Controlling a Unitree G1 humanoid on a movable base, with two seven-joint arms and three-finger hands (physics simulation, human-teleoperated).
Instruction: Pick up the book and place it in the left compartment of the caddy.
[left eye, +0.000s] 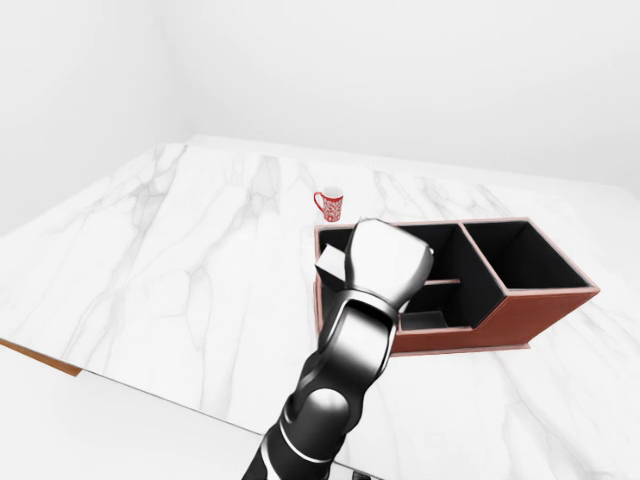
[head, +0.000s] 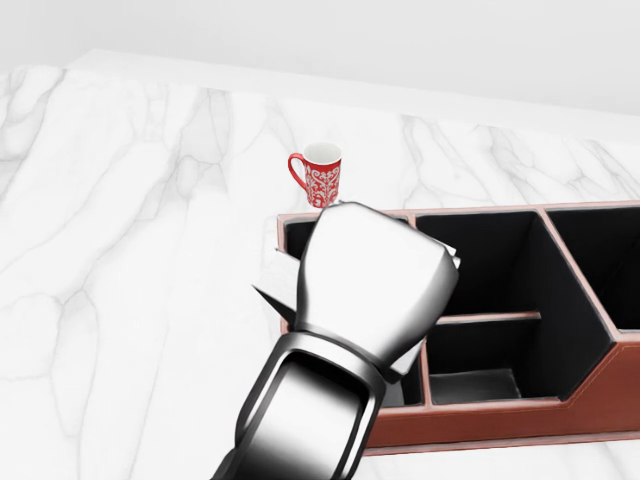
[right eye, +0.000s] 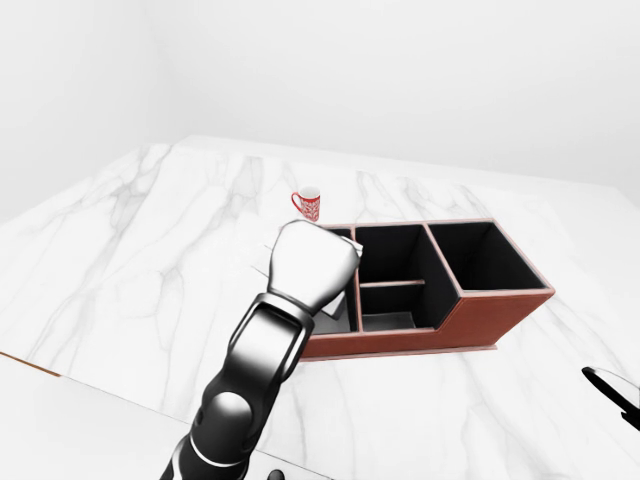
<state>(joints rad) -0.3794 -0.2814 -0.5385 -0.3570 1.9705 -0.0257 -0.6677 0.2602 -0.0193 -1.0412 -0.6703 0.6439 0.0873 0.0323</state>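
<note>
My left hand (head: 375, 290) hangs over the left end of the red-brown caddy (head: 500, 425), its shiny back turned to the camera and its fingers hidden. It is shut on the pale grey book (head: 274, 285). Only the book's corners show, one left of the hand over the caddy's left wall and one at its right (head: 450, 262). The book sits tilted above the left compartment (head: 300, 238), whose black inside is mostly covered by the hand. In the right-eye view a dark sliver of my right hand (right eye: 612, 390) shows at the lower right edge, far from the caddy.
A red patterned mug (head: 320, 172) stands on the marble top just above the caddy's left corner. The caddy's middle compartments (head: 480, 290) and right compartment (head: 600, 260) hold nothing. The marble top's near edge (left eye: 120, 385) runs across the lower left of the left-eye view.
</note>
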